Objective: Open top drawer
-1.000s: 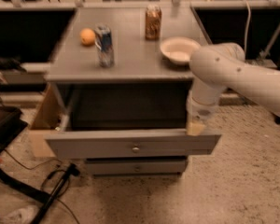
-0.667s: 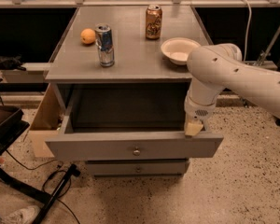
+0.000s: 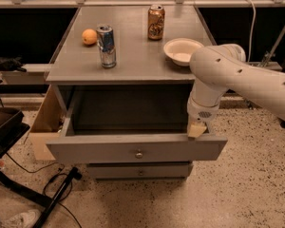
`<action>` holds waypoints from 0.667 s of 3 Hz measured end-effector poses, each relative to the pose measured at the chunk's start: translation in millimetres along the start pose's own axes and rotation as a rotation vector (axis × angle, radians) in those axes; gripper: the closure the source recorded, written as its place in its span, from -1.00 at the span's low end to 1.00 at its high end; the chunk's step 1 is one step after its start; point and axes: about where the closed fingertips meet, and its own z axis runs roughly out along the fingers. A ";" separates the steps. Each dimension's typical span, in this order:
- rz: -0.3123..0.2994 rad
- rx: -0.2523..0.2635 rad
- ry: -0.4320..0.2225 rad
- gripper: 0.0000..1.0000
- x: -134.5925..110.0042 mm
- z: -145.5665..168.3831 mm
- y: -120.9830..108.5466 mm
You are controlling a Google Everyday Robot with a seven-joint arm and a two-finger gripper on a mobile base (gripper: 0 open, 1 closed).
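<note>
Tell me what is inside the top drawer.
Inside the top drawer, what shows is dark and bare. The gripper sits in its front corner, on the picture's right, covering that spot, and the drawer front hides the floor behind it.

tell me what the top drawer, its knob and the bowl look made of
Top drawer: probably painted wood or laminate, flat matte grey, no grain showing. Knob: likely metal, small and shiny. Bowl: maybe paper or plastic, matte off-white, thin rim. The gripper is at the drawer front's right top edge.
</note>
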 end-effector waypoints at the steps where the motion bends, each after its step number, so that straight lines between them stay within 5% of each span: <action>1: 0.000 0.000 0.000 -0.76 0.0 0.0 0.0; 2: 0.000 0.000 0.000 -1.00 0.0 0.1 0.0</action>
